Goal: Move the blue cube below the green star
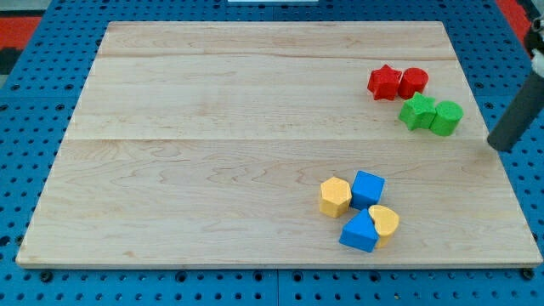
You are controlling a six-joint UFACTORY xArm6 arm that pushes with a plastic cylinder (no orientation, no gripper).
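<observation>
The blue cube (367, 188) lies at the lower right of the wooden board (212, 153), touching a yellow hexagonal block (335, 196) on its left and a yellow heart-shaped block (384, 222) below it. The green star (417, 111) sits at the upper right, touching a green cylinder (446, 117) on its right. My tip (500, 144) is at the board's right edge, to the right of and slightly below the green blocks, well above and to the right of the blue cube. It touches no block.
A second blue block (359, 231) sits below the blue cube, against the yellow heart. A red star (384, 82) and a red cylinder (413, 82) sit just above the green blocks. Blue pegboard surrounds the board.
</observation>
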